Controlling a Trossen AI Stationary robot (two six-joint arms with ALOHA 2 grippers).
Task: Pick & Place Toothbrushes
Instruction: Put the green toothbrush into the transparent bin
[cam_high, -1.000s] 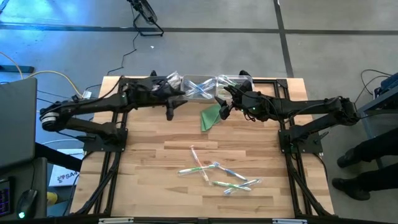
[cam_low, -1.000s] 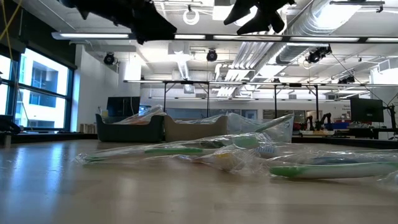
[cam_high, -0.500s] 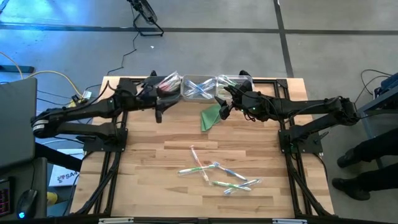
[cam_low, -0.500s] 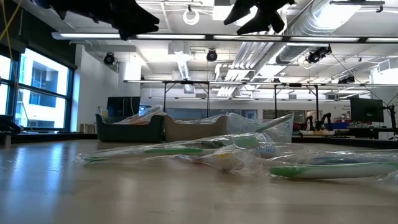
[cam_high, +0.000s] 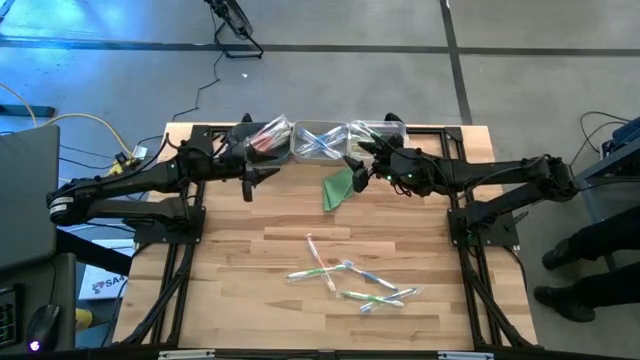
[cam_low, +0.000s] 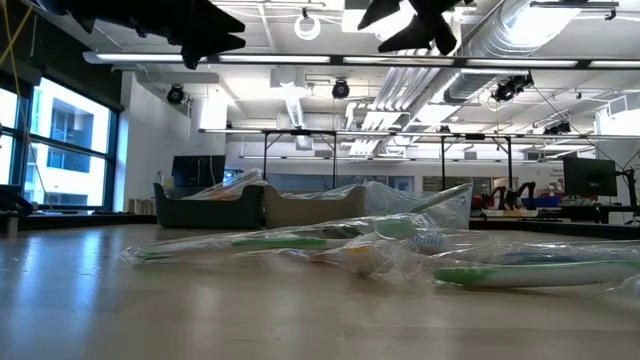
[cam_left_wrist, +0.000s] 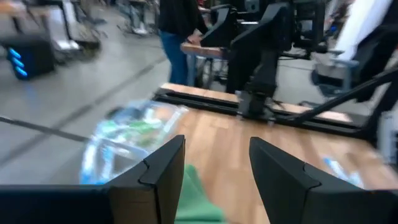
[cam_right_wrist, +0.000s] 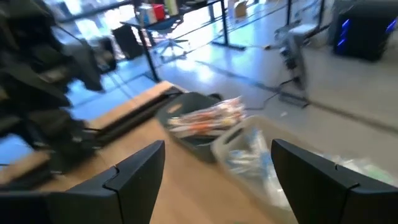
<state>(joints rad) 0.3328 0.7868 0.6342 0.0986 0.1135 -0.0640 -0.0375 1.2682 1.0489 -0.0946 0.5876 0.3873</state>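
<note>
Several toothbrushes (cam_high: 350, 282) in clear wrappers lie flat and loosely crossed on the wooden table toward its near edge; in the low view this heap (cam_low: 350, 245) rests on the tabletop. My left gripper (cam_high: 248, 182) hangs open and empty above the far left of the table, by the left bin. My right gripper (cam_high: 358, 172) hangs open and empty above the far middle, beside a folded green triangle (cam_high: 338, 188). Both are well clear of the heap. Each wrist view shows its own gripper, left (cam_left_wrist: 214, 180) and right (cam_right_wrist: 217, 180), with nothing between the fingers.
Three bins stand in a row along the far edge: the left one (cam_high: 268, 134) holds pink-orange brushes, the middle one (cam_high: 318, 140) blue ones, the right one (cam_high: 376, 131) green ones. Black frame rails run along the table's sides. Bare wood lies between the bins and the heap.
My left gripper has drawn back toward the table's left edge, away from the bins' middle, still open and empty. My right gripper has stayed in place and rolled slightly about its own axis. The toothbrushes have not moved.
</note>
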